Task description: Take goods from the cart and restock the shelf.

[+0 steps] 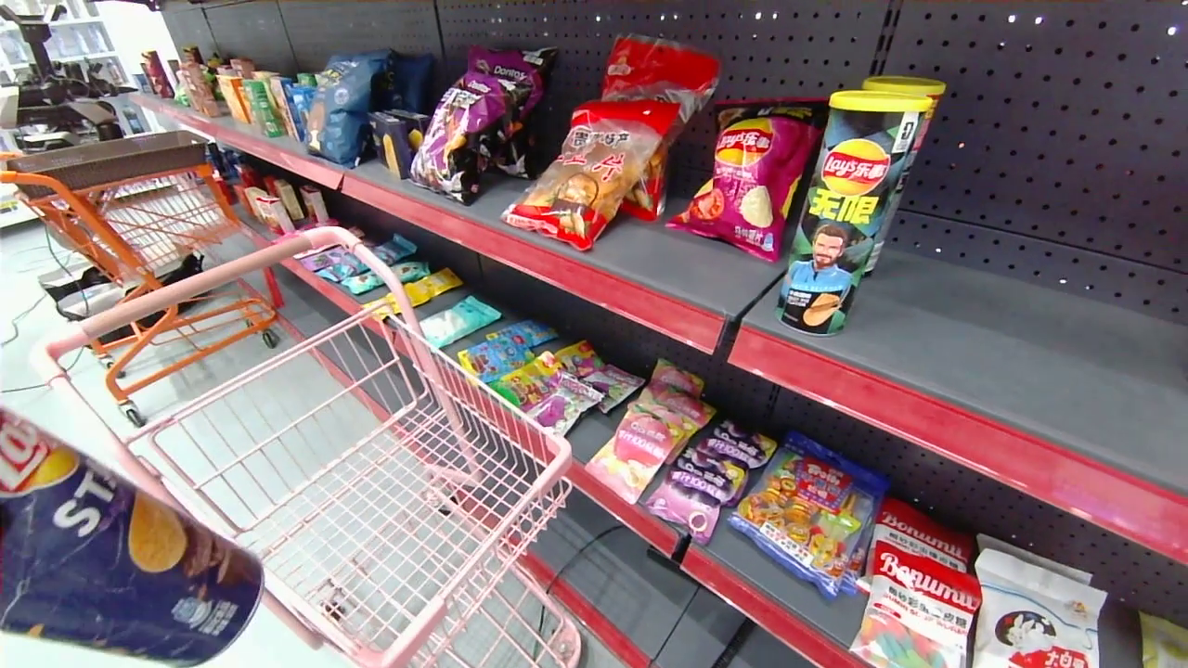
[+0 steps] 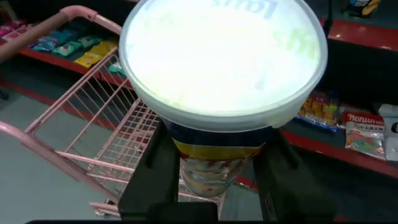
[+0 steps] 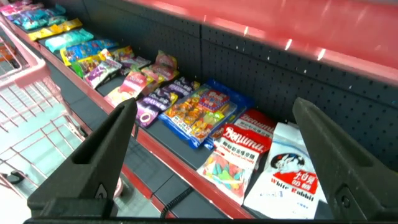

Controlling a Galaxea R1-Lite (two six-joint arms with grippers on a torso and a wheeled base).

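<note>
A dark blue chip can (image 1: pixel 102 557) with a white lid (image 2: pixel 224 56) hangs beside the pink cart (image 1: pixel 492 394), at its near left side. My left gripper (image 2: pixel 217 171) is shut on the can's body, one dark finger (image 2: pixel 155 174) on each side. My right gripper (image 3: pixel 214 155) stands open with nothing between its fingers, above the lower shelf's candy and snack packs (image 3: pixel 205 112). On the upper shelf (image 1: pixel 1002 353) stands a green chip can with a yellow lid (image 1: pixel 845 213), with a bare grey stretch to its right.
Bags of chips (image 1: pixel 752 176) and other snacks fill the upper shelf to the left of the green can. An orange cart (image 1: pixel 139 213) stands farther back on the left. The red shelf edge (image 1: pixel 928 417) juts out over the lower shelf.
</note>
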